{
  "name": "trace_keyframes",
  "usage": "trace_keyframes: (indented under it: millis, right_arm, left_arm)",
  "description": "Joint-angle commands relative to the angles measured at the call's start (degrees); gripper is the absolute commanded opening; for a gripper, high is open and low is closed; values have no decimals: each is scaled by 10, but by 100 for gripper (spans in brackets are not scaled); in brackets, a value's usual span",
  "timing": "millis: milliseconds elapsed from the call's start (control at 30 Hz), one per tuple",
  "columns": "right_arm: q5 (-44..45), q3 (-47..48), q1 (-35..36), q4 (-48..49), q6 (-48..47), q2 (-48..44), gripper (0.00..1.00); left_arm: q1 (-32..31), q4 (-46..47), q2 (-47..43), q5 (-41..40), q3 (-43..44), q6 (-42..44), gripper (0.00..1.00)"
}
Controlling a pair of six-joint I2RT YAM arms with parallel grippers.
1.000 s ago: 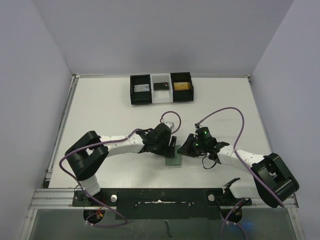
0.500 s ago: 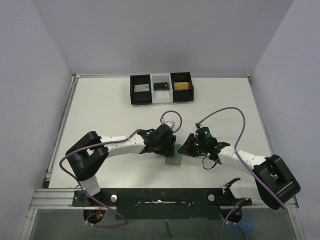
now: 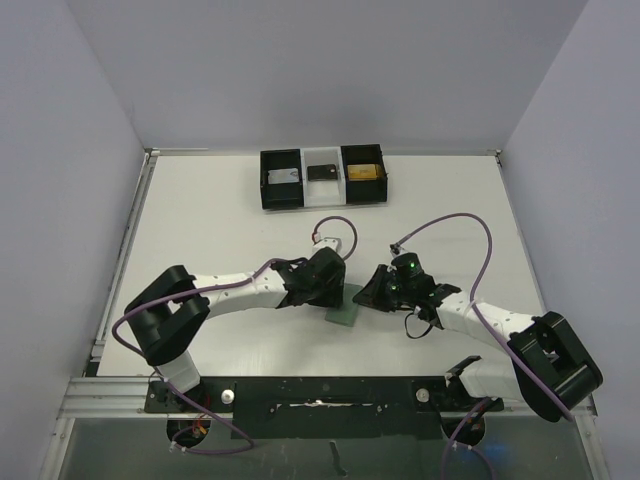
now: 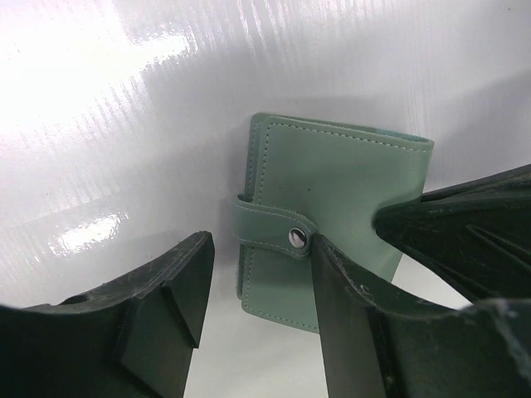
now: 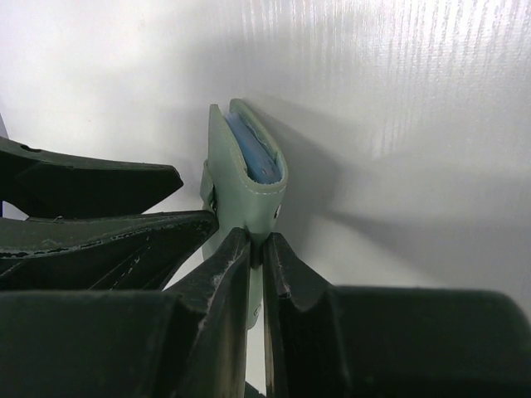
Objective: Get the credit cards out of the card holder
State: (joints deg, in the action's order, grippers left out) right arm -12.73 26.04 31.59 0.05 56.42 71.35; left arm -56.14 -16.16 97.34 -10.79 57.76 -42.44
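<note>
The sage-green card holder (image 3: 345,312) is closed, its snap strap (image 4: 282,235) fastened, and it stands tilted on the table between the two arms. My right gripper (image 5: 256,245) is shut on the card holder's (image 5: 246,178) edge; pale blue shows between the covers. My left gripper (image 4: 259,282) is open around the strap side of the card holder (image 4: 340,186), its right finger (image 4: 348,315) beside the snap. Credit cards lie in the boxes at the back: a grey one (image 3: 283,177), a dark one (image 3: 321,171) and a gold one (image 3: 363,170).
A row of three open-topped boxes (image 3: 323,196), two black with a white one between them, stands at the back middle of the white table. Purple cables (image 3: 470,225) loop above both wrists. The table's raised edges (image 3: 130,250) run along the left and back.
My left gripper's jaws have narrowed and the wrist has shifted slightly to the left. The right gripper has kept its hold.
</note>
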Motion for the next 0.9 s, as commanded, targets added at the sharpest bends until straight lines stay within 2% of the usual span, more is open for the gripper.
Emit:
trace_keyframes:
  millis: [0, 433, 533, 633, 733, 867]
  right_arm:
    - [5, 10, -2, -26, -10, -17, 0]
    - [2, 13, -2, -27, -11, -8, 0]
    - [-2, 18, -2, -24, -15, 4, 0]
    - [0, 24, -3, -25, -19, 17, 0]
    - [-2, 29, -4, -25, -23, 26, 1]
    - [-3, 28, -7, -20, -26, 32, 2]
  left_arm:
    - [34, -73, -13, -104, -11, 12, 47]
    - [44, -64, -32, -97, -27, 18, 47]
    - [44, -30, -43, -53, -30, 35, 52]
    - [47, 26, -52, 26, -41, 44, 57]
    - [51, 67, -49, 86, -51, 38, 58]
    - [57, 78, -40, 102, -54, 31, 55]
